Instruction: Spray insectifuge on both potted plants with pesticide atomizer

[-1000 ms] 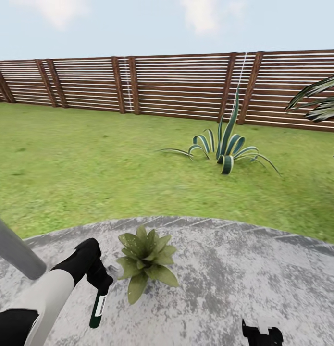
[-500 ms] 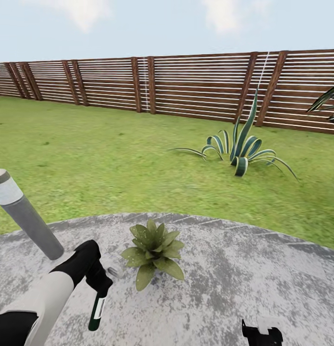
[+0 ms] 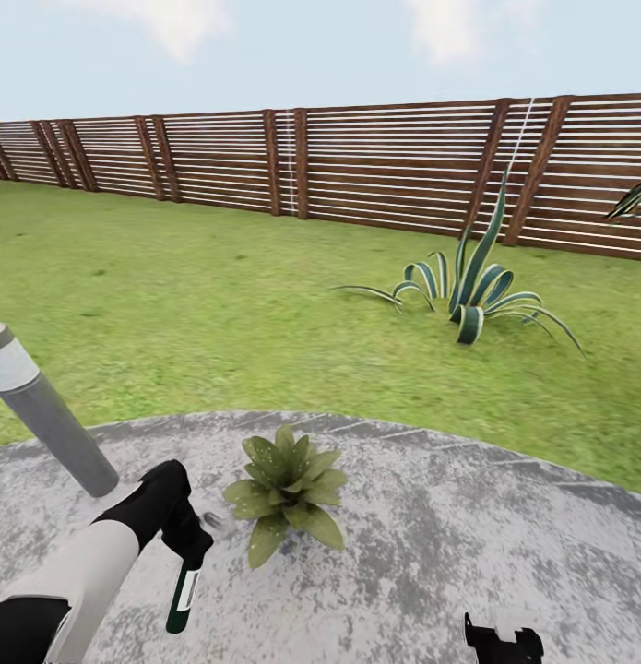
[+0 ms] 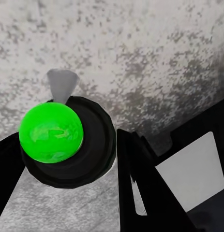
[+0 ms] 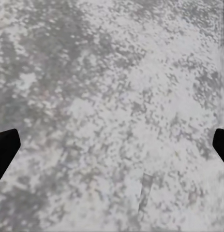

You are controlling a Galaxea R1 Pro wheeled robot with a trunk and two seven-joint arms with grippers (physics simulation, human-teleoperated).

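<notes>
My left gripper (image 3: 183, 544) is clamped on the pesticide atomizer (image 3: 183, 590), its green cap (image 4: 51, 134) and grey nozzle showing. It hangs over the paved round (image 3: 431, 544), just beside a potted plant (image 3: 285, 484) near the lawn-side edge. My right gripper (image 3: 501, 638) looks spread apart, I think.

Glossy green atomizer cap (image 4: 50, 134); rough mottled stone paving (image 3: 468, 544); slatted wooden fence (image 3: 375, 166).

olive potted plant (image 3: 285, 484) on paving, atomizer (image 3: 183, 590) beside
</notes>
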